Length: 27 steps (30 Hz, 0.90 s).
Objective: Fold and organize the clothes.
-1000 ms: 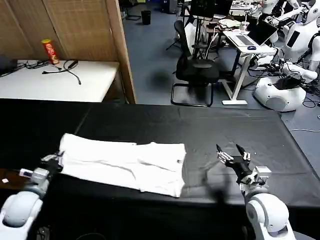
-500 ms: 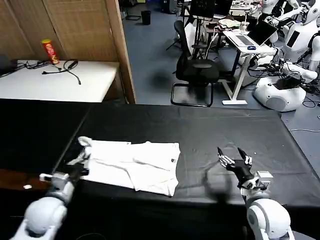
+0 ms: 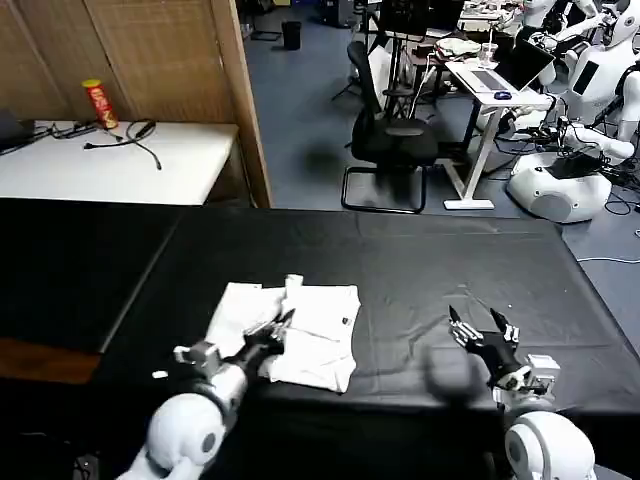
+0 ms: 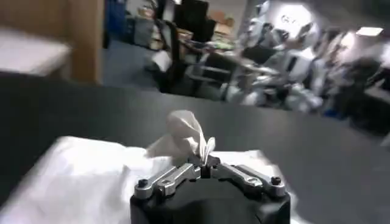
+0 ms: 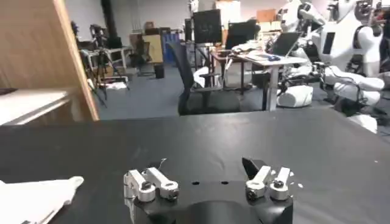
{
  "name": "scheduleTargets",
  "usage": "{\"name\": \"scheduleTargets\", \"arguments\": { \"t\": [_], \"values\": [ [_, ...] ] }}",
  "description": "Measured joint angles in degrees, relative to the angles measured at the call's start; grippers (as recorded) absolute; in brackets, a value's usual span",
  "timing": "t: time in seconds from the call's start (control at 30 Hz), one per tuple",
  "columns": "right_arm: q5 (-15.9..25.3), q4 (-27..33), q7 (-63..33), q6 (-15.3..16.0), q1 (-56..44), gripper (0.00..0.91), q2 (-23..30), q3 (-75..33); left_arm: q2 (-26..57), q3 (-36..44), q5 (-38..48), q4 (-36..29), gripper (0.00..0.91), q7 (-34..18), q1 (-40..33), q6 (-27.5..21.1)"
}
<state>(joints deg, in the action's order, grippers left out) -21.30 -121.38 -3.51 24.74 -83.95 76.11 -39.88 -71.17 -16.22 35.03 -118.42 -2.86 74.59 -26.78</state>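
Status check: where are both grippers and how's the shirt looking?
Left gripper shut on white cotton T-shirt, pinched edge lifted over the pile. Right gripper open, hovering above black tablecloth, apart from shirt. Shirt partly folded, bunched. Nothing in the way.

robotics lab | white robots (image 3: 590,70) parked behind | office chair (image 3: 390,140) | desk with laptop (image 3: 505,75)

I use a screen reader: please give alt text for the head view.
The left gripper, shut on a pinched edge of the white T-shirt, carries it across the shirt on the black tablecloth. The right gripper hovers open beside it.
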Motion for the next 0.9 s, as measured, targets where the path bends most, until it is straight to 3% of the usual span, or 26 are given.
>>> {"name": "scheduleTargets", "arguments": {
  "t": [0.2,0.23,0.27,0.63,0.9],
  "values": [
    [0.9,0.2,0.2,0.0,-0.1,0.878,0.4,0.2,-2.4,3.8,0.5,1.5,0.000,0.0,-2.4,-0.4],
    [1.0,0.3,0.2,0.0,0.0,0.878,0.4,0.2,-2.7,4.4,0.1,1.9,0.205,0.1,-2.7,-0.4],
    [1.1,0.3,0.2,0.0,0.0,0.878,0.4,0.3,-3.2,5.0,-0.4,2.3,0.848,0.1,-3.0,-0.4],
    [1.4,1.4,0.8,0.2,1.4,0.878,-0.7,2.5,-7.1,8.5,-1.5,5.2,0.878,-0.2,-2.9,0.2],
    [2.0,2.0,2.3,0.3,3.1,0.878,-1.3,6.3,-4.3,4.6,-1.1,3.3,0.878,1.4,-2.6,2.1]
  ]
}}
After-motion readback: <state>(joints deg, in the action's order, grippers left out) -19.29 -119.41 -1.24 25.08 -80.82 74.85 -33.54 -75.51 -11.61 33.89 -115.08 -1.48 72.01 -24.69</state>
